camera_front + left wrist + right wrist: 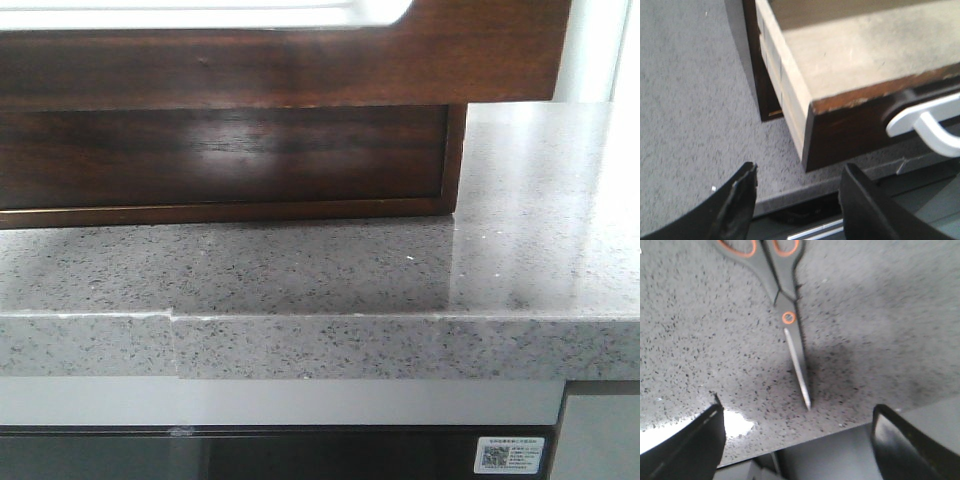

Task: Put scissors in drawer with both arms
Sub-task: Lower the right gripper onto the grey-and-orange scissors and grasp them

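Note:
The drawer [300,68] is dark reddish-brown glossy wood with a round-ended white handle on its front. In the left wrist view it [865,55] stands pulled out, its pale inside bare where it shows, with the white handle [925,125] on the dark front. My left gripper [797,195] is open and empty, just off the drawer's front corner. The scissors [790,305] have grey handles lined with orange and closed blades, and lie flat on the speckled counter [890,315], tip toward my right gripper [797,435]. That gripper is open and empty, short of the tip. No gripper or scissors show in the front view.
A dark wooden box [220,150] sits under the drawer on the grey speckled countertop [330,270]. The counter's front edge [400,345] has a seam at the left. Below it are a white strip and a dark appliance front [300,455].

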Robot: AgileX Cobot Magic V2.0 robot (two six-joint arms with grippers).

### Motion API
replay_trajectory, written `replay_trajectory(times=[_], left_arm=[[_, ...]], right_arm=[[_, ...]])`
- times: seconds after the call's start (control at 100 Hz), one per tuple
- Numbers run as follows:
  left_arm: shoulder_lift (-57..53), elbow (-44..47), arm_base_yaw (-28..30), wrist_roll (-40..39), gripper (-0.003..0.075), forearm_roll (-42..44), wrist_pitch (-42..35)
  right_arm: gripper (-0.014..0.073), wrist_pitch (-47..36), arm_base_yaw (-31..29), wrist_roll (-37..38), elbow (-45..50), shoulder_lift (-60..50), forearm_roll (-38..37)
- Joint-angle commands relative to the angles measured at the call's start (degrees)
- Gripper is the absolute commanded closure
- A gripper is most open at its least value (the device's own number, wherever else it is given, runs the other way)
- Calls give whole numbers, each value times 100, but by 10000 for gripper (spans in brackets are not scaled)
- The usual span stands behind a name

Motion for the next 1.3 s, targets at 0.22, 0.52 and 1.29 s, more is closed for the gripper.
replay_trajectory(times=[0.22, 0.52, 1.29], left_arm=[[570, -179, -490, -7, 364, -79, -1093], [869, -179, -525, -7, 364, -53, -1225], [858, -179, -525, -7, 364, -53, -1047]], right_arm=[[67, 334, -97, -523, -985, 1314, 163], [200, 367, -97, -612, -1660, 2104, 245], [207, 592, -63, -1173, -2050, 2970, 399]])
